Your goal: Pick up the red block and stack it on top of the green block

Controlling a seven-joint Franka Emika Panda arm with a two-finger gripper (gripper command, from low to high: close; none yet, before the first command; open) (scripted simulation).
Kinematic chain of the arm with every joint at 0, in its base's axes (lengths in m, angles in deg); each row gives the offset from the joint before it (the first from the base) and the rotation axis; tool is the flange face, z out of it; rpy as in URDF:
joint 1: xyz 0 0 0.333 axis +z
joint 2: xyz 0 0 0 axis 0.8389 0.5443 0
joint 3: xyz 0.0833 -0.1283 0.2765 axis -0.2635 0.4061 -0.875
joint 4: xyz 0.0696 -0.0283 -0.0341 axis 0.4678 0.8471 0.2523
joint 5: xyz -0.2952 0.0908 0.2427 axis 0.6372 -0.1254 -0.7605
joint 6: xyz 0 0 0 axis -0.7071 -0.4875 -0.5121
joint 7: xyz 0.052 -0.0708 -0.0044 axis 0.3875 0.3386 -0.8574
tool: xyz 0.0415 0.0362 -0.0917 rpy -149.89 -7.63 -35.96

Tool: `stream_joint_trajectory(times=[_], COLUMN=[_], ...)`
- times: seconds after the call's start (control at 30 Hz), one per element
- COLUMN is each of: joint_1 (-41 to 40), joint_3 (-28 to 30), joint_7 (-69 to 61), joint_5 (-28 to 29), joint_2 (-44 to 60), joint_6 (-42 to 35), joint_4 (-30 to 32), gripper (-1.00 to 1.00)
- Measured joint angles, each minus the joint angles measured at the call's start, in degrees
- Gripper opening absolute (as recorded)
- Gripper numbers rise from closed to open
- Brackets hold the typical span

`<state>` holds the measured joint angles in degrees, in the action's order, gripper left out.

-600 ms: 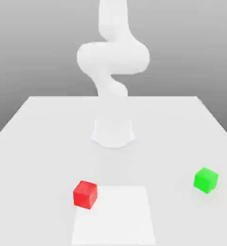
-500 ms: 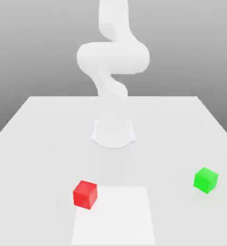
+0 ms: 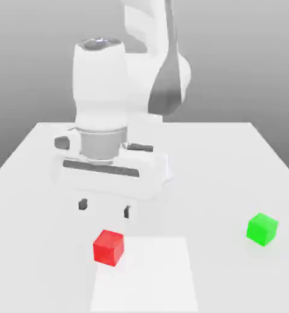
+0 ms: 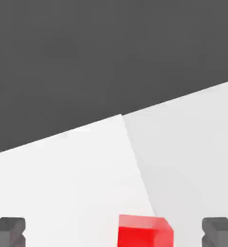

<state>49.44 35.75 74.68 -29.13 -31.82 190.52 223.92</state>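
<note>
The red block (image 3: 109,247) rests on the white table toward the exterior view's left, near the front. The green block (image 3: 262,229) sits apart from it at the exterior view's right. My gripper (image 3: 104,208) hangs open just above and behind the red block, its two dark fingertips (image 3: 83,204) spread wide with nothing between them. In the hand view the red block (image 4: 143,231) lies between the two dark fingertips (image 4: 8,231), nearer one of them, and my gripper (image 4: 114,231) is not touching it.
A brighter white square patch (image 3: 145,275) marks the table's front centre, beside the red block. The white table (image 3: 220,165) stretches wide around both blocks, and the arm's bulky white body (image 3: 122,92) stands over the table's middle.
The hand has come down low over the table, just behind the red block. Both blocks lie where they were.
</note>
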Motion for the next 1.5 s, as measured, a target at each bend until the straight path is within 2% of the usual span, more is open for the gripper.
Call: stream_joint_trajectory(times=[0.23,0.27,0.5,0.7,0.77,1.23,1.43,1.47,1.5], joint_1=[-1.4,-1.7,-1.8,-1.6,-2.6,35.4,37.1,37.6,37.6], joint_3=[-2.0,-2.3,-2.4,-1.5,-3.5,-20.6,-19.3,-18.4,-18.4], joint_7=[-2.0,-2.1,-1.9,0.1,-1.9,-34.9,-32.2,-31.2,-31.2], joint_5=[-3.1,-3.4,-3.2,-0.3,-0.2,-2.4,5.1,6.6,6.6], joint_2=[14.6,15.8,15.6,4.5,2.1,-0.7,9.1,10.9,10.9], joint_6=[12.1,13.1,13.0,3.5,1.1,-7.1,1.4,3.0,3.0], joint_4=[-0.6,-0.8,-0.8,0.8,0.8,-4.6,-5.6,-5.6,-5.6], gripper=[0.00,-1.00,-1.00,-1.00,-1.00,-1.00,-1.00,1.00,1.00])
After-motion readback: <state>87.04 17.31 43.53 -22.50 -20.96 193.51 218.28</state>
